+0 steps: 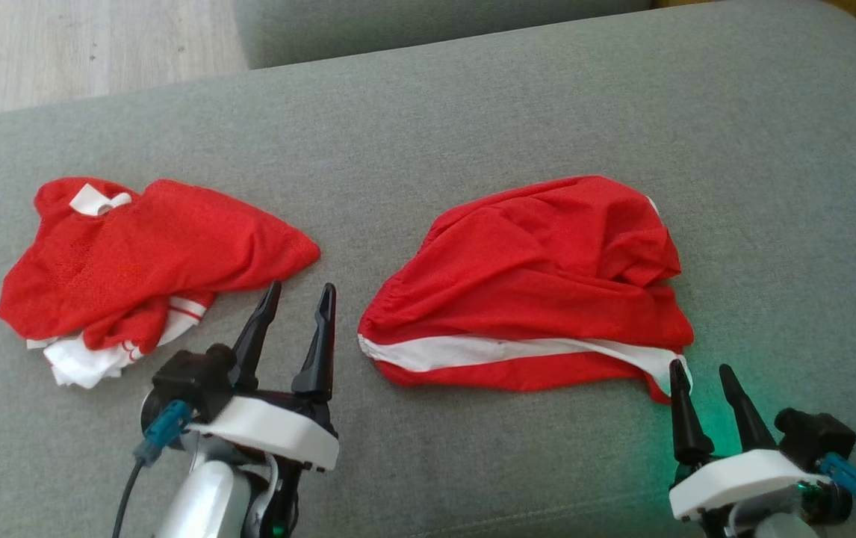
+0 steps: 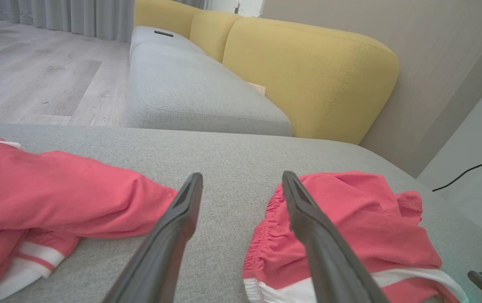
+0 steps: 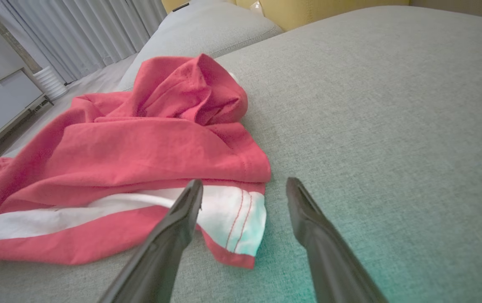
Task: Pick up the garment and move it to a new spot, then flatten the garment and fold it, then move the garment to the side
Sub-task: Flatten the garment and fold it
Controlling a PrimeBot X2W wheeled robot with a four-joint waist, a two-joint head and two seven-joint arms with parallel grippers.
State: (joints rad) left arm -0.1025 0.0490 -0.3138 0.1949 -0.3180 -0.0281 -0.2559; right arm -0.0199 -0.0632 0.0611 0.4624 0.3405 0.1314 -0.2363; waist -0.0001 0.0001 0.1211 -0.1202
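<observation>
Surface: a grey sofa cushion (image 1: 473, 112) carries both garments, well apart, with bare fabric between them.
Red jersey (image 1: 144, 246): crumpled in a heap at the left of the cushion, mesh weave, with white red-striped trim bunched under its near edge.
Neck tag (image 1: 95, 200): a white strip at the jersey's far edge; any print on it is too small to read.
Left gripper (image 1: 301, 288): fingers spread apart and holding nothing, over bare cushion in the gap between the garments, near the jersey's pointed corner.
Red shorts (image 1: 540, 276): right of centre, loosely bunched, with the gathered waistband toward the left gripper.
White stripe (image 1: 488, 350): runs along the shorts' near side to the hem corner.
Right gripper (image 1: 701, 368): fingers apart and holding nothing. Its left fingertip lies at the stripe's hem corner; whether it touches cannot be told.
Green glow (image 1: 704, 426): tints the cushion beside the right gripper.
Left wrist view: adds the yellow backrest (image 2: 308, 71), a black cable (image 2: 472, 168), the wood floor (image 2: 35, 71) and the elastic gathers of the waistband.
Right wrist view: adds red stitching across the stripe, grey curtains (image 3: 98, 29) and a pale cabinet (image 3: 1, 101).
</observation>
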